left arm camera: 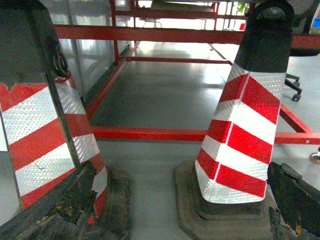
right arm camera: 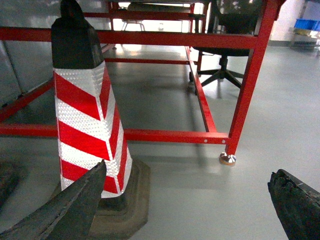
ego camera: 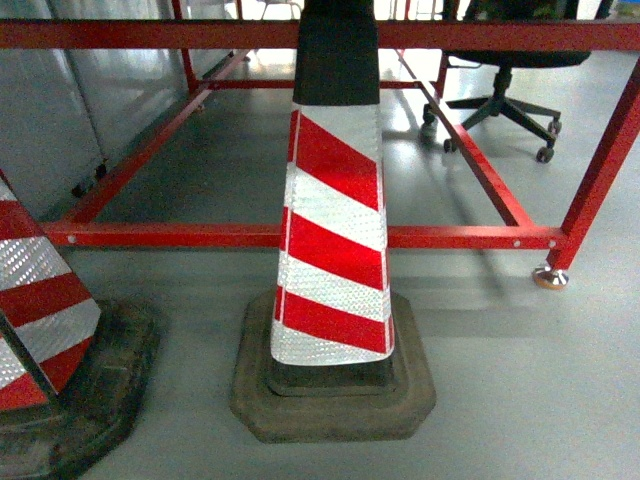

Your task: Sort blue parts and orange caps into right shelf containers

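No blue parts and no orange caps show in any view. Far off at the top right of the right wrist view are some bright blue box shapes (right arm camera: 305, 23), too small to tell whether they are the right shelf containers. My left gripper (left arm camera: 180, 215) is open low over the grey floor, its dark fingers (left arm camera: 60, 210) wide apart with nothing between them. My right gripper (right arm camera: 185, 210) is open too, with only bare floor between its fingertips (right arm camera: 295, 205). Neither gripper appears in the head view.
A red-and-white striped traffic cone (ego camera: 335, 230) on a dark rubber base stands straight ahead, and a second cone (ego camera: 40, 300) is at the left. Behind them runs a low red steel frame (ego camera: 300, 236) with a metal foot (ego camera: 550, 277). An office chair (ego camera: 505, 100) stands beyond.
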{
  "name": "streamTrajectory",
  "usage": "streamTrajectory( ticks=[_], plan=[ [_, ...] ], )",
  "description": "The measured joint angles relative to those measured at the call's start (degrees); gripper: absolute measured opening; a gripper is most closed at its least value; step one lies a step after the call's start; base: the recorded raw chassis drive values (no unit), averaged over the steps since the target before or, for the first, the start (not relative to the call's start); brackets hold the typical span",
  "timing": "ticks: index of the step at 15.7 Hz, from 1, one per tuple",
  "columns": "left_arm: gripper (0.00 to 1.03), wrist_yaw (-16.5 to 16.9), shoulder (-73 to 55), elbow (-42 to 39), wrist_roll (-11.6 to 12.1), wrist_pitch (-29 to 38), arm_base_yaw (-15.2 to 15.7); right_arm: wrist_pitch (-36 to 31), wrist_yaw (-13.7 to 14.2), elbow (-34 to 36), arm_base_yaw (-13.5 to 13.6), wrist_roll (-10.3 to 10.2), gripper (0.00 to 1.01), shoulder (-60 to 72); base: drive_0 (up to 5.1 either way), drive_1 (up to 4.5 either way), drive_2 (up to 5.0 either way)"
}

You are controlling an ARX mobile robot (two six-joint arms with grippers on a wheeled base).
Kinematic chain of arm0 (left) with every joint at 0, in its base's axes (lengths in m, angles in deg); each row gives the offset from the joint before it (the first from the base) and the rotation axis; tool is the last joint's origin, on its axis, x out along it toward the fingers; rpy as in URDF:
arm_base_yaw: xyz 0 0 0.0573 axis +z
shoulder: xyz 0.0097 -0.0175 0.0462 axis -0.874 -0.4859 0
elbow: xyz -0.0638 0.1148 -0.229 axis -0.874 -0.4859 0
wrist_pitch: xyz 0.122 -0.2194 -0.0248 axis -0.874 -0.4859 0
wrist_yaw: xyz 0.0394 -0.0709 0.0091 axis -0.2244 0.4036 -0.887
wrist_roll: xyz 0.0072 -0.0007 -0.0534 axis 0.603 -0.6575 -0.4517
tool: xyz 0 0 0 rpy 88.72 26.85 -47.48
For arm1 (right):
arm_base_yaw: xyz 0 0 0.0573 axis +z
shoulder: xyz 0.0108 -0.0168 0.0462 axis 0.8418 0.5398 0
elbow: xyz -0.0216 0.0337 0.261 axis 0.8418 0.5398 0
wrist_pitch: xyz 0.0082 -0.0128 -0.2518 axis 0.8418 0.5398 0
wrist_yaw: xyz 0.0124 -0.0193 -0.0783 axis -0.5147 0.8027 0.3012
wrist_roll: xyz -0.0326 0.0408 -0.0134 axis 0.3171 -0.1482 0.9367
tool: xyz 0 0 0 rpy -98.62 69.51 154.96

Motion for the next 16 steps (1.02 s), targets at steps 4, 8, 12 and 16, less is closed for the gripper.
streamTrajectory(
  ticks=[4, 8, 12, 16],
  plan=[
    [0.98, 0.22, 0.00, 0.00, 0.09, 0.13, 0.00, -0.09, 0.07, 0.00, 0.00, 0.00, 0.98, 0.00, 0.0, 0.00, 0.0],
    [0.98, -0.02, 0.00, 0.00, 0.59, 0.17, 0.00, -0.04, -0.04, 0.00, 0.00, -0.04, 0.98, 0.00, 0.0, 0.00, 0.0],
    [0.98, 0.07, 0.00, 0.00, 0.63, 0.15, 0.00, -0.04, 0.00, 0.00, 0.00, -0.09, 0.98, 0.00, 0.0, 0.00, 0.0],
    [0.98, 0.04, 0.00, 0.00, 0.61, 0.17, 0.00, -0.11, -0.02, 0.00, 0.00, -0.09, 0.98, 0.00, 0.0, 0.00, 0.0]
  ],
)
